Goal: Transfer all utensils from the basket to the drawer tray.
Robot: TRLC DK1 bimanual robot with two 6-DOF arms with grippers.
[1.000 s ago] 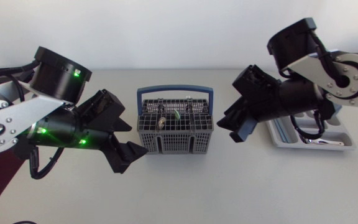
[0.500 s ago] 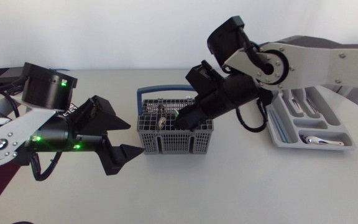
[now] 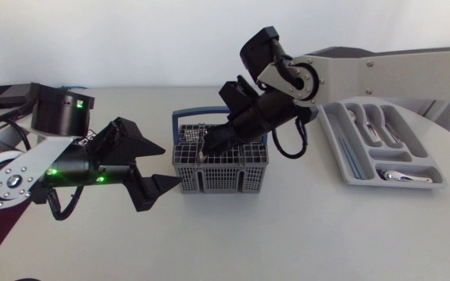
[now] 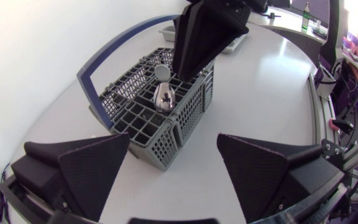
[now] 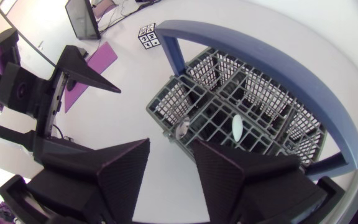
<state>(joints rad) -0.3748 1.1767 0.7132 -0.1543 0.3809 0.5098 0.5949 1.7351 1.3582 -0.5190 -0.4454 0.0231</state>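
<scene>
The right claw (image 3: 211,143) is now over the grey basket (image 3: 225,178). A second ago it hung between the basket and the drawer tray (image 3: 336,148), and half a second ago it was only over the basket's tray-side cells. It is now further across and lower, with its fingertips down at the rim of the middle cells. Its fingers stand apart with nothing between them. The right wrist view shows mostly bare desk through that gap.

In the left wrist view one of its wedge fingers comes down just beside an upright spoon (image 4: 164,94) in a middle cell. I cannot tell whether it touches the spoon.

The left claw (image 3: 166,165) has crept a little closer to the basket's near corner. It is spread wide and holds nothing. It hangs just beside the basket wall above the desk (image 3: 287,234), and contact cannot be judged.

For the task, this looks like the right arm back from the tray and starting another pick. Some cutlery (image 3: 401,176) already lies in the tray's compartments. At least the spoon, and seemingly another piece, remain in the basket. The transfer is part-way done, and the next step is to close on a utensil. The left claw seems placed to steady the basket meanwhile.
</scene>
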